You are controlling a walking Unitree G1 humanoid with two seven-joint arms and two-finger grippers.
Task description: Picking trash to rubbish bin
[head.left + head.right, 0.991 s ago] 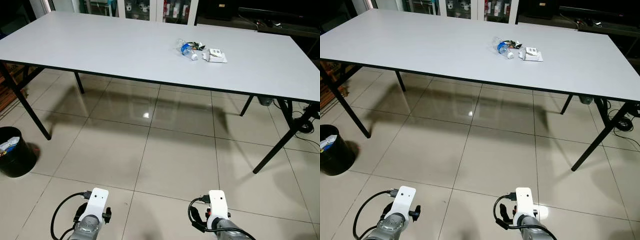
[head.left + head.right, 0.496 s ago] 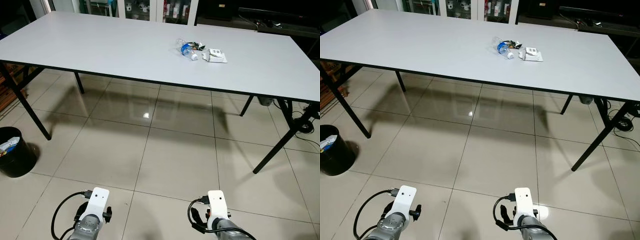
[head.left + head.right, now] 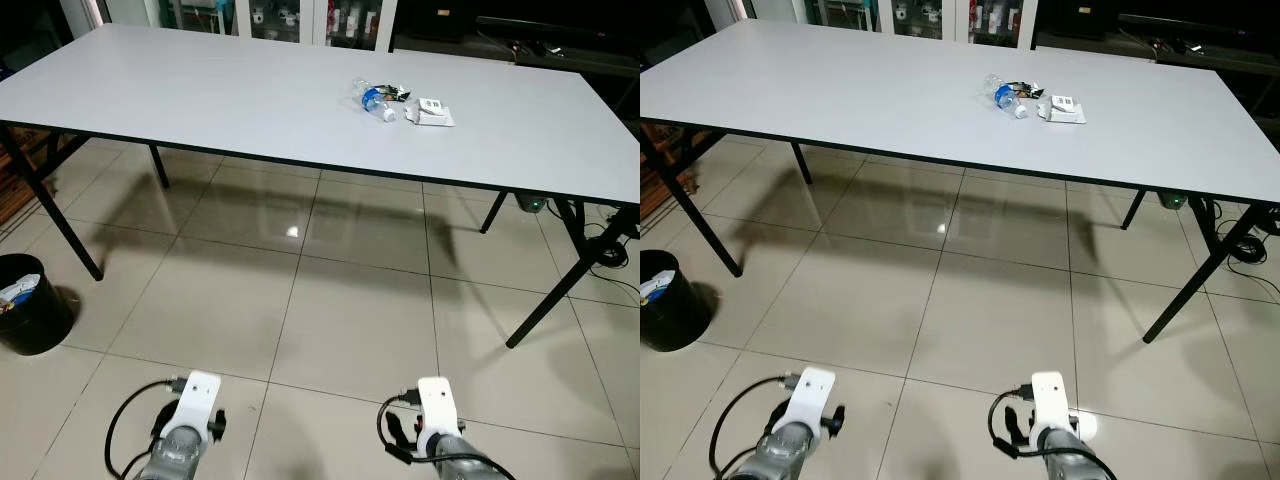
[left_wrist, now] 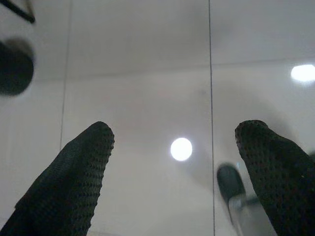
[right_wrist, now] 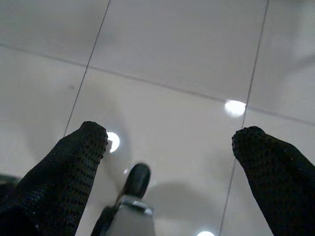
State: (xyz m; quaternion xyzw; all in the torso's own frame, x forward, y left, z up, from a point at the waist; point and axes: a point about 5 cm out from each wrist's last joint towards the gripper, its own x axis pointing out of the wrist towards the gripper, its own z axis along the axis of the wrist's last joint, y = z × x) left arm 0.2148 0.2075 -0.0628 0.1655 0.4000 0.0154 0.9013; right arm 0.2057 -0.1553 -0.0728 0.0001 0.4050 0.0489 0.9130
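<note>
Trash (image 3: 405,102) on table (image 3: 200,100), well beyond both low, spread end effectors, left (image 4: 174,147), right (image 5: 170,142).

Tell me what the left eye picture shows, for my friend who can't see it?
A long white table stands on a shiny tiled floor, with a plastic bottle and some wrappers lying a little right of its middle. A black rubbish bin sits on the floor at the left.
</note>
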